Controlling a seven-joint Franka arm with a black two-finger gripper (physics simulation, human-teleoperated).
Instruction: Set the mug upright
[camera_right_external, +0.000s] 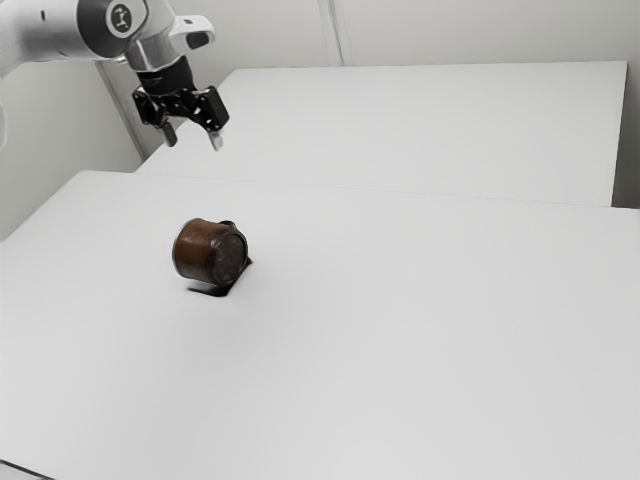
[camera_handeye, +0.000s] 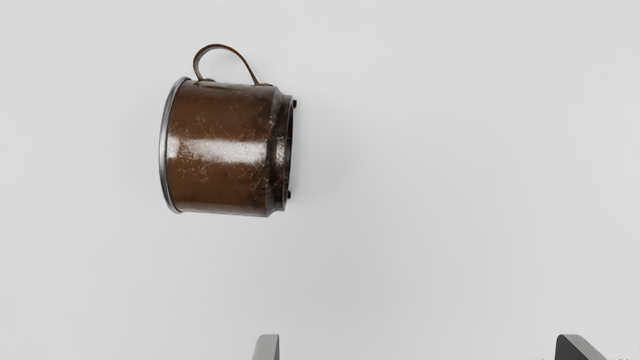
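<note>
Exterior view: pincer (camera_right_external: 193, 141) spread, held above the desk (camera_right_external: 400, 350); mug (camera_right_external: 208, 250) tipped onto its side, set in from the far edge (camera_right_external: 400, 192), more surface stretched toward the exterior view's right. Wrist view: gap seen beside mug, handle (camera_handeye: 217, 46) pointed away from pincer (camera_handeye: 417, 346).
</note>
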